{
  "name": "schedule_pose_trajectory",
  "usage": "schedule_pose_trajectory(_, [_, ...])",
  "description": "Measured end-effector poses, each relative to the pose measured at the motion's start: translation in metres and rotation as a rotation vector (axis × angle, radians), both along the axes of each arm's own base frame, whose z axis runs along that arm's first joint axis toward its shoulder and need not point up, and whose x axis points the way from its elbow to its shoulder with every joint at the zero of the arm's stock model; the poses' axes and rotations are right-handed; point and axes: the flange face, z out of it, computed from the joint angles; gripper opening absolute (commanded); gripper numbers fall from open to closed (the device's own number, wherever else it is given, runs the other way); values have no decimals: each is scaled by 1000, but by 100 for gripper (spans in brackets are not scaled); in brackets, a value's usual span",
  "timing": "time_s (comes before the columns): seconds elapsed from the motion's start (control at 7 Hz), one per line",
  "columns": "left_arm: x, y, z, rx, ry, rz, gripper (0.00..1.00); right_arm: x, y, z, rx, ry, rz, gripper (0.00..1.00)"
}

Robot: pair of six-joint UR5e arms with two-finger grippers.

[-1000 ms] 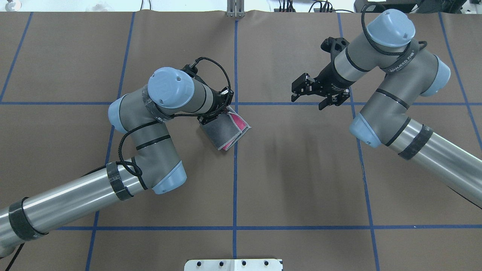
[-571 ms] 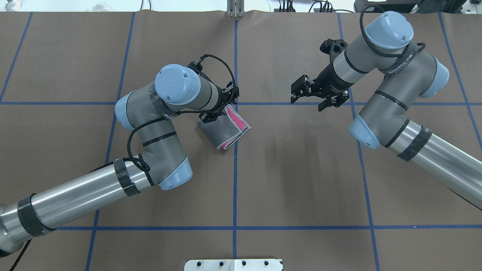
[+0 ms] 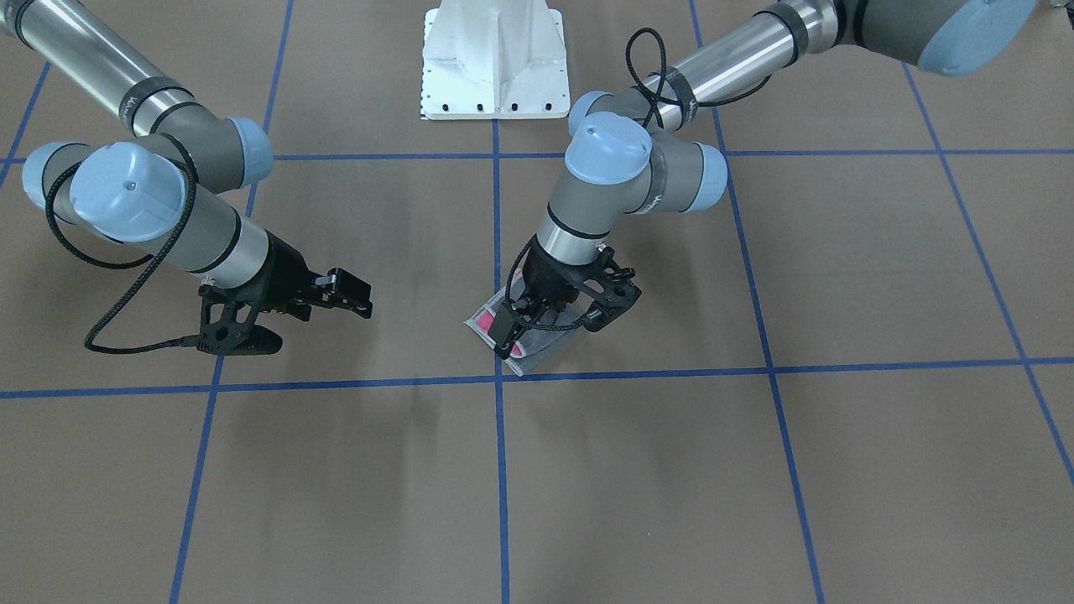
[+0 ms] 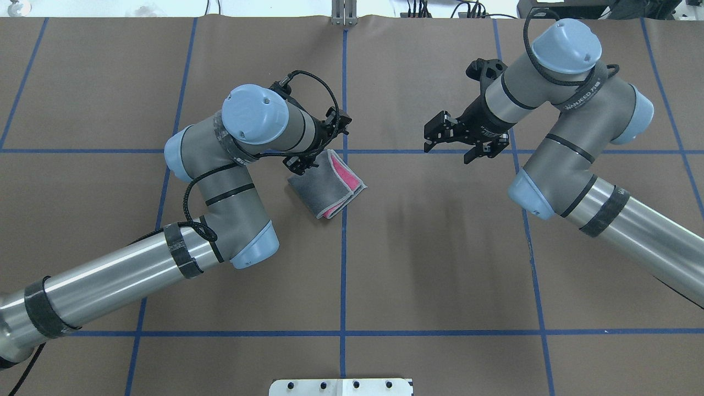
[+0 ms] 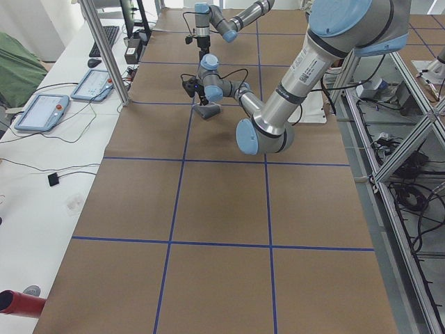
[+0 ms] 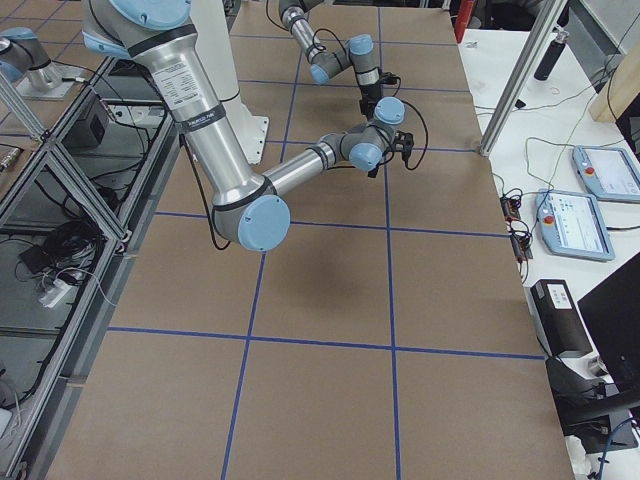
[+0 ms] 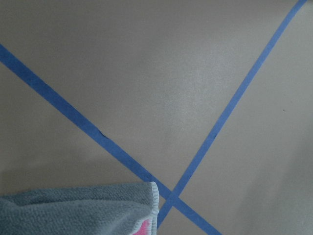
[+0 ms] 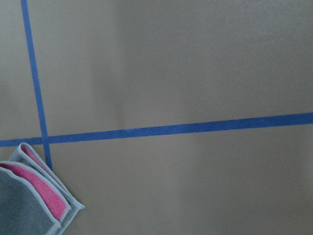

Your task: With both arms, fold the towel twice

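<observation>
A: On the table (image 3: 755, 470), front view first: where's the towel (image 3: 537, 352)?
B: Flat near the middle, at a crossing of the blue tape lines (image 3: 500, 470), mostly hidden under the left gripper (image 3: 508, 329). That claw is wide open. Its tips sit over the cloth's edge.
A: And the right gripper (image 3: 365, 299)?
B: Well apart, at the left of that view, above the table, fingers spread, empty.
A: Overhead?
B: Towel folded, grey face up, pink at the layered edges. Mostly left of the centre line, right corner over it. Left claw's tips at its far left edge; touching or not, cannot tell. Right claw parted, well right of the towel.
A: Wrists?
B: Left wrist: one grey corner with a pink bit, lower left, beside a tape crossing. Right wrist: stacked pink and grey layers with light edging, lower left, also by a crossing.
A: Sides?
B: Both grippers too small to judge.
</observation>
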Motion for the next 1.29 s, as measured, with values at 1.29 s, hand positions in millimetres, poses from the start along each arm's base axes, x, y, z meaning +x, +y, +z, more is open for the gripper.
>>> schedule_pose_trajectory(1.29, [-33,-60,17,13,7,28,100,4,-9,1,1,10,12,100])
